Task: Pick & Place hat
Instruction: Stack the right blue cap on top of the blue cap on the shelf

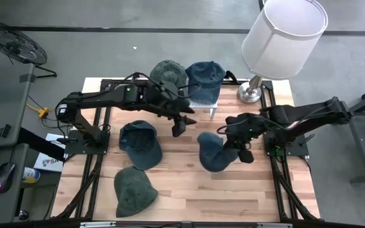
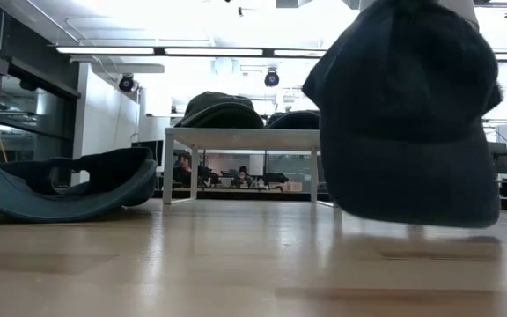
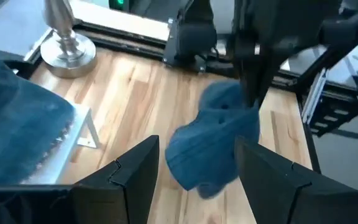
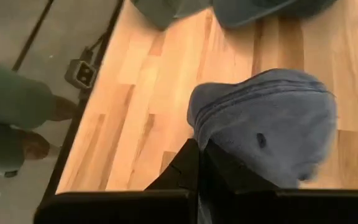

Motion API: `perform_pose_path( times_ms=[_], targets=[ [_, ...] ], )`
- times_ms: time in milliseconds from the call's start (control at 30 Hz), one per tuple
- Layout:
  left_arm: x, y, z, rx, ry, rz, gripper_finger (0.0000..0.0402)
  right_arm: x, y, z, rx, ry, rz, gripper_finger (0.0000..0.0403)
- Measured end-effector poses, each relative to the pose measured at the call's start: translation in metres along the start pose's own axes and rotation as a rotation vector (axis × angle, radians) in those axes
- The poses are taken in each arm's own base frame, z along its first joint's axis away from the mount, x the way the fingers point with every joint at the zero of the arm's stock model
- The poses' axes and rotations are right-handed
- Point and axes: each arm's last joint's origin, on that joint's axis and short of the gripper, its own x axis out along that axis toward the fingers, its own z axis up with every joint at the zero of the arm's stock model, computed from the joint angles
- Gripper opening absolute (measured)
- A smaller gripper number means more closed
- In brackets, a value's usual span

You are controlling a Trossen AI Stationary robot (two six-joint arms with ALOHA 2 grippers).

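The right gripper [image 1: 233, 147] is clamped fully on the blue hat [image 1: 215, 152], which hangs clear of the bench [image 1: 246, 190] near its right-hand middle; the crown droops below the gripper toward the bench centre. The white rack [image 1: 203, 101] at the far edge, already carrying two hats, lies beyond the hat toward the far left, with bare bench between. The left gripper [image 1: 181, 124], fingers parted and holding nothing, hovers beside the rack in that path, so clearance there is judged tight.
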Motion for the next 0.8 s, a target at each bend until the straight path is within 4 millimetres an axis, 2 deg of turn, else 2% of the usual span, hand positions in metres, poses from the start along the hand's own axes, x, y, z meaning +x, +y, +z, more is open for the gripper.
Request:
perform_pose_path(
  times_ms=[100, 367, 600, 800],
  targets=[
    [0.014, -0.004, -0.001, 0.006, 0.0, -0.019, 0.0206, -0.006, 0.001, -0.001, -0.019, -0.014, 0.012, 0.0],
    [0.052, -0.025, -0.008, 0.039, -0.005, -0.109, 0.0206, -0.007, 0.002, 0.0, -0.069, -0.022, 0.041, 0.0],
    [0.085, -0.03, -0.022, 0.041, 0.048, -0.116, 0.0206, -0.006, 0.002, 0.001, -0.071, -0.036, 0.033, 0.0],
    [0.103, -0.04, -0.025, 0.062, 0.004, -0.144, 0.0206, -0.006, 0.001, 0.001, -0.023, -0.043, -0.02, 0.0]
  ],
)
